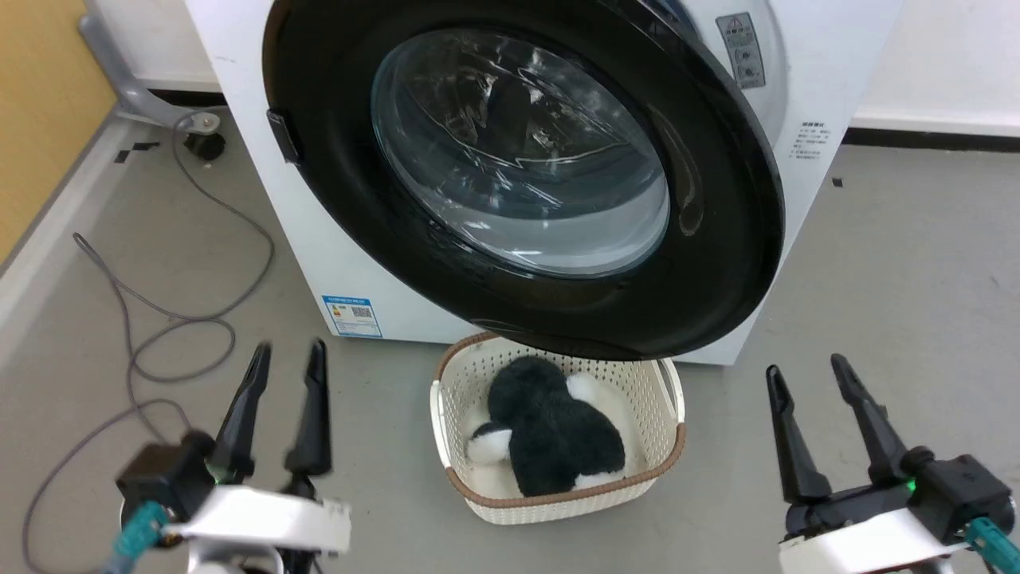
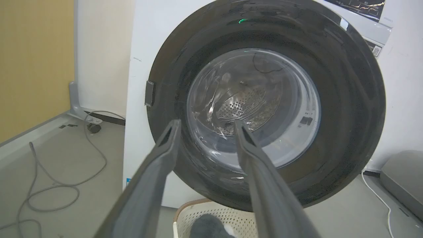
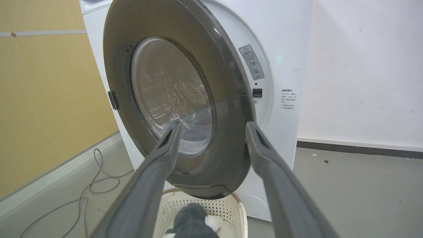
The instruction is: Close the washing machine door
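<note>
Two grippers point forward at about door height, both well short of the washing machine door [image 1: 717,199] and touching nothing. The left gripper [image 1: 290,345] has its fingers parted a moderate way, with nothing between them. The right gripper [image 1: 805,365] is spread wider and is also empty. The door is not shut (the right wrist view shows this most plainly). It is attached at its left edge, and its right edge stands out from the front of the white washing machine [image 1: 319,239], leaving a gap. Its black ring and bulging glass window [image 1: 518,159] lean out over a cream basket [image 1: 558,510] on the floor just in front of the machine. A black-and-white plush toy [image 1: 550,430] lies in the basket.
</note>
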Robot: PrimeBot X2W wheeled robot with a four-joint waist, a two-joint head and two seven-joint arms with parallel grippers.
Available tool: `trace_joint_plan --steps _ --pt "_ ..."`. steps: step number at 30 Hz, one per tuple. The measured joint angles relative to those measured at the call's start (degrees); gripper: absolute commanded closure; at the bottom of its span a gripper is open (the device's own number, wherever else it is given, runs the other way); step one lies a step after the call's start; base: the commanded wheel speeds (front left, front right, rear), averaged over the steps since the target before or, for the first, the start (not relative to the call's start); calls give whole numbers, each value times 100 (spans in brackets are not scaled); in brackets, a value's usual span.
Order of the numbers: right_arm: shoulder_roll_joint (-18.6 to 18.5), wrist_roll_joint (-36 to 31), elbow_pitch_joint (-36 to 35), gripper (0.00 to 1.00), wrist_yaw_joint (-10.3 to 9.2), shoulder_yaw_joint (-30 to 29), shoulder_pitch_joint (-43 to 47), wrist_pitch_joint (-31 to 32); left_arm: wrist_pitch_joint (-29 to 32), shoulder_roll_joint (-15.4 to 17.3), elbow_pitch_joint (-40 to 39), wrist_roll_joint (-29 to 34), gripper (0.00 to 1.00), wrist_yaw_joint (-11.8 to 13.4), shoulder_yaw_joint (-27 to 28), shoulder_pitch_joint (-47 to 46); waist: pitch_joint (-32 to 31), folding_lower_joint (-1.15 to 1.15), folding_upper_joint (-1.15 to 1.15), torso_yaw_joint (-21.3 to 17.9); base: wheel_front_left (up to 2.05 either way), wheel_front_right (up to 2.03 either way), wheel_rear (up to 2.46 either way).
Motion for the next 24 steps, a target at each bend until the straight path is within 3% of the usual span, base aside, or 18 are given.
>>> trace_joint_plan --steps 7,16,17,18,24 --pt "1 1 66 0 0 182 18 0 0 -322 -57 1022 0 -2 154 575 -142 0 0 23 0 0 0" --pt "22 81 99 0 0 187 105 0 0 -714 -94 1539 0 -240 215 910 -157 0 0 62 0 0 0" --pt "14 109 110 65 0 207 108 0 0 -736 -97 1590 0 -261 216 910 -139 0 0 72 0 0 0" --pt "11 111 103 100 0 203 108 0 0 -758 -83 1635 0 -276 215 910 -117 0 0 83 0 0 0" --pt "-232 214 107 100 0 303 32 0 0 -868 -64 1789 0 -358 241 878 111 0 0 176 0 0 0"
